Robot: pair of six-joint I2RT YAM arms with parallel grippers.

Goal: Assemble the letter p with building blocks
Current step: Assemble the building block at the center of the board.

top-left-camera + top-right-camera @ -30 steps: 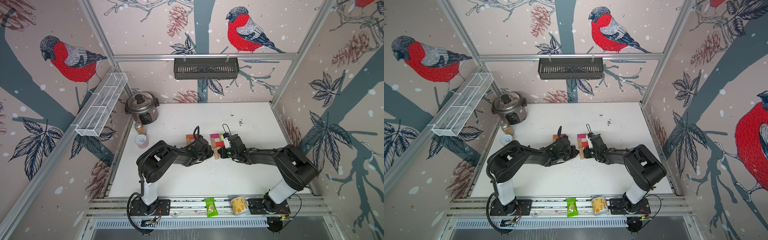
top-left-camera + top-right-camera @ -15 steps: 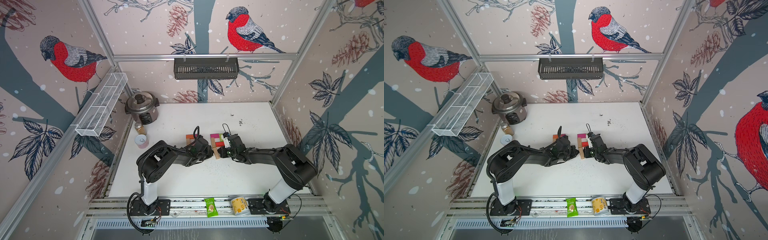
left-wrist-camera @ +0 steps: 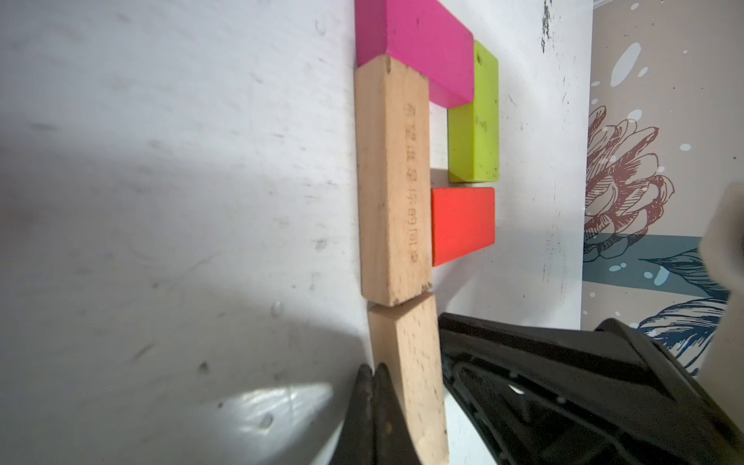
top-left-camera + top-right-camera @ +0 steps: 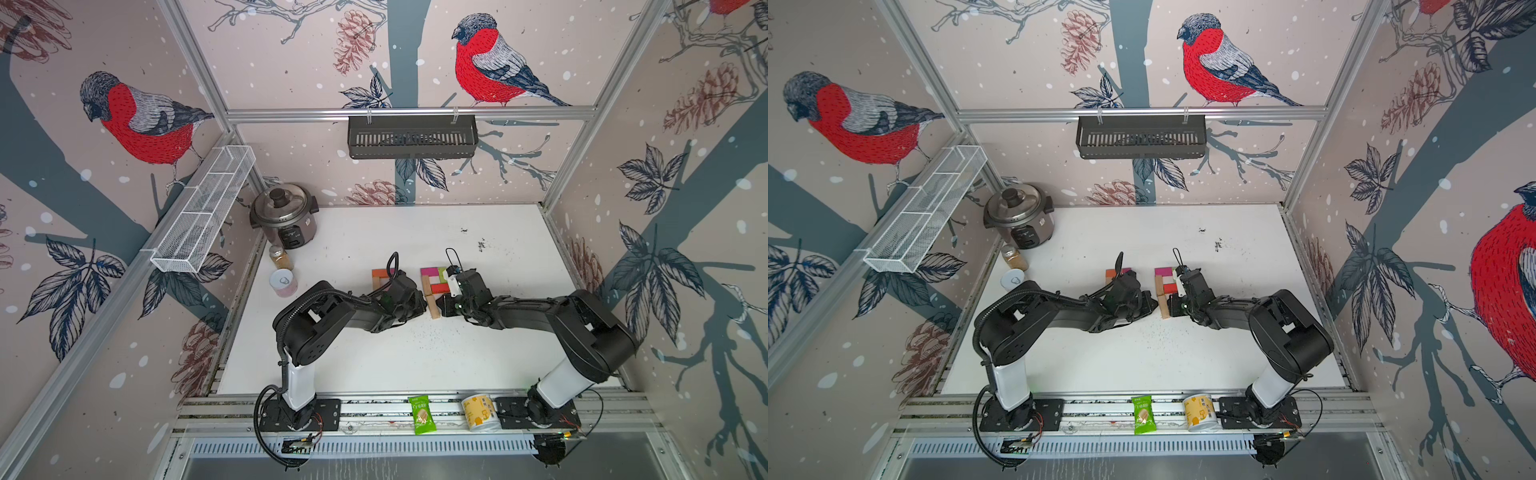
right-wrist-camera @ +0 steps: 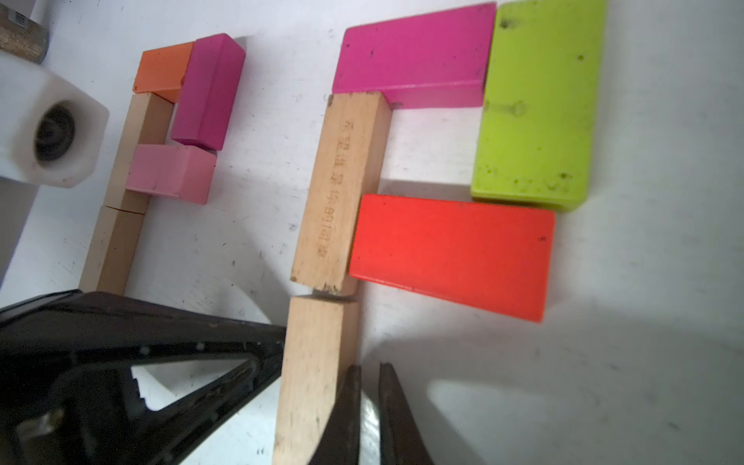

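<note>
With the left gripper [image 3: 372, 368] pressed together and right gripper [image 5: 370, 368] slightly open, both empty, flanking the lower bar [image 5: 318, 362], we risk skewing it off the upper bar [image 5: 342, 193] if one pushes harder.

**Pincers flanked a wood bar mid-desk**

On the white desk [image 4: 1183, 353], the left pincer [image 4: 1153, 306] and the right pincer [image 4: 1171, 309] sat close on either side of the near wood bar [image 4: 1164, 307]. Just beyond it lay a second wood bar [image 4: 1159, 286], with a magenta block [image 4: 1163, 272] and a red block [image 4: 1169, 288] beside it. An orange block [image 4: 1111, 273] peeked out farther left. A rice cooker [image 4: 1021, 220] stood in the far-left corner.
</note>
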